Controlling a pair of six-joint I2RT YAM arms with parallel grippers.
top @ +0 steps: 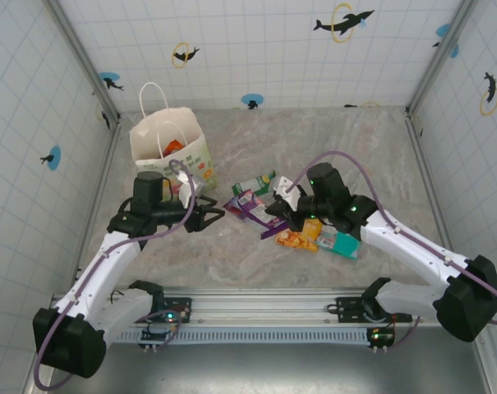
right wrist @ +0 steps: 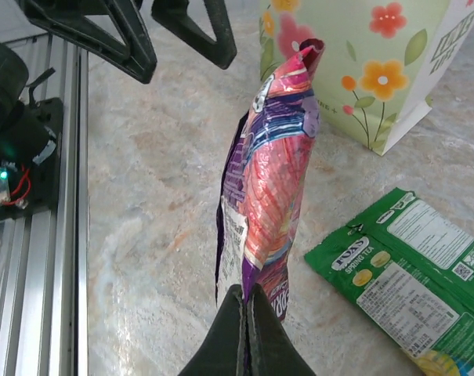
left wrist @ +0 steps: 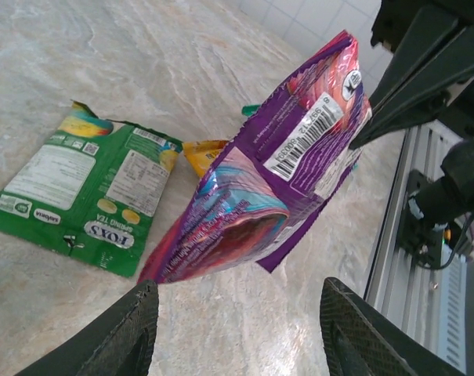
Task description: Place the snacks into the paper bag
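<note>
Purple packet (right wrist: pixel 272 164): held on edge, approx. upright, betw. the two grippers. Looks clear of the surface (top: pixel 355 148). Not at the bag yet.
Right gripper (right wrist: pixel 244 317): jaws pinched tight on the purple packet's right end.
Left gripper (top: pixel 211 215): jaws spread wide, empty, pointed at the packet from the bag side. Near it, not touching.
Paper bag (top: pixel 167 139): upright at far left of the surface, mouth open, handles up, just behind the left gripper.
In bag: orange-red item (top: pixel 174 148) shows through the mouth, prob. one snack already in. Can't tell if more lie under it.
Green FOX'S packet (left wrist: pixel 88 188): flat on the surface behind the purple packet, right of the bag, untouched.
Right-side cluster: orange packet (top: pixel 291 239), yellow-orange packet (top: pixel 313 227) and teal-white packet (top: pixel 344 245) lie close together beside the right arm, partly hidden by it.
Done: approx. one packet bagged, by the look of it.
Left to do: purple one in transit, plus green, plus the three in the cluster, i.e. most of the job.
Step in hand: reads as a handover, right to left, since the bag sits on the left arm's side. Left jaws would need to close on the packet's free left end before the right lets go.
Progress: early.
</note>
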